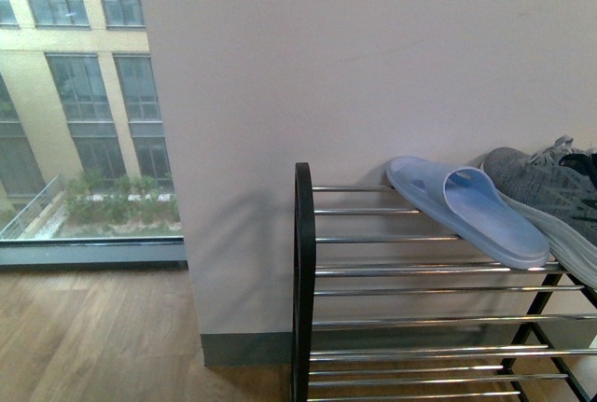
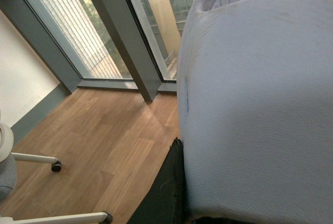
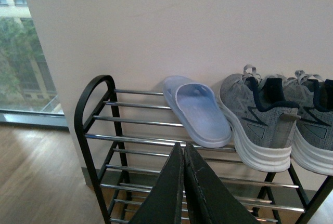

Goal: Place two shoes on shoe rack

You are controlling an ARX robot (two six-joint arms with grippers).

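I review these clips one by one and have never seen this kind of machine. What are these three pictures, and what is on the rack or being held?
This is a robot with two arms, each ending in a two-fingered gripper. The front view comes from a camera on its body; the other two come from cameras on its wrists.

The front view shows a black shoe rack with silver rods against a wall. On its top tier lie a light blue slipper and, beside it, grey sneakers at the picture's edge.

The right wrist view shows both sneakers side by side on the top tier, and the right gripper with its dark fingers shut on nothing.

The left wrist view is largely filled by a pale blue-white surface, seemingly a second slipper, beside the left gripper. Whether it is held is unclear.
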